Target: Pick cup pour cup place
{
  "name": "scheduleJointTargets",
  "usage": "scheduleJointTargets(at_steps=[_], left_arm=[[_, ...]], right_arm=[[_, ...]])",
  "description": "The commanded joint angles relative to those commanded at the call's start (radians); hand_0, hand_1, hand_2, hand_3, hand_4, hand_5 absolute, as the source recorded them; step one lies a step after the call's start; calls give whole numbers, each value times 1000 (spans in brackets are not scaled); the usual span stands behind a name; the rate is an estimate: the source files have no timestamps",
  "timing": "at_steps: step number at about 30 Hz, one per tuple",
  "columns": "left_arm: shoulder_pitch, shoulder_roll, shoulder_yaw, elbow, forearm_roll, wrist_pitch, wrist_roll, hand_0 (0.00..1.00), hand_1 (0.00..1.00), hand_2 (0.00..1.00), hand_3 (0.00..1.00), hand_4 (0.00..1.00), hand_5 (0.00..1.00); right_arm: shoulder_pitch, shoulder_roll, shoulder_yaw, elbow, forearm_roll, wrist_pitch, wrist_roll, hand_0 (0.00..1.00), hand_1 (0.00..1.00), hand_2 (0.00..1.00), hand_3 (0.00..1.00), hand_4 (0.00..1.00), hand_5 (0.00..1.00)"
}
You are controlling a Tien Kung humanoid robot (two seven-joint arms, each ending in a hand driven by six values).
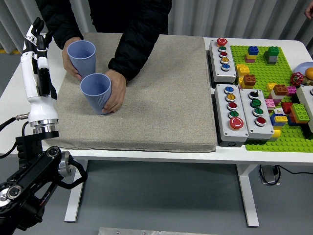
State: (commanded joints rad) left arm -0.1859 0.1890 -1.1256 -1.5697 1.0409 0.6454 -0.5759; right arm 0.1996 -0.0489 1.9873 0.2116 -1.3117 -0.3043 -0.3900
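The robot's left hand (36, 33) is raised at the table's left edge, fingers pointing up and loosely spread, holding nothing; the white forearm (37, 83) stands upright below it. Just to the right of that hand, a person in a dark jacket reaches over the grey mat (156, 98) from the far side. One of the person's hands (73, 63) grips a blue cup (81, 55) near the mat's far left corner, close beside the robot's fingers but apart from them. The person's other hand (115, 93) wraps around a second blue cup (96, 93), upright on the mat nearer the front. Well to the right lie button boxes (234, 105) and a green brick plate (274, 83).
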Motion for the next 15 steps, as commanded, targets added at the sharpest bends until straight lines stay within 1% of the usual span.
scheduleJointTargets(at_steps=[3,6,15], left_arm=[[-16,2,14,1,1,0,0,878,859,955,922,686,998],[-18,0,28,4,-1,0,2,878,859,955,922,686,998],[-15,2,19,0,0,0,2,878,859,954,922,686,998]], right_arm=[[8,-1,-3,0,8,1,-1,669,609,556,549,2,189],[7,2,1,1,3,5,-5,669,609,556,549,2,189],[6,0,-2,-1,2,6,-2,669,609,556,549,2,191]])
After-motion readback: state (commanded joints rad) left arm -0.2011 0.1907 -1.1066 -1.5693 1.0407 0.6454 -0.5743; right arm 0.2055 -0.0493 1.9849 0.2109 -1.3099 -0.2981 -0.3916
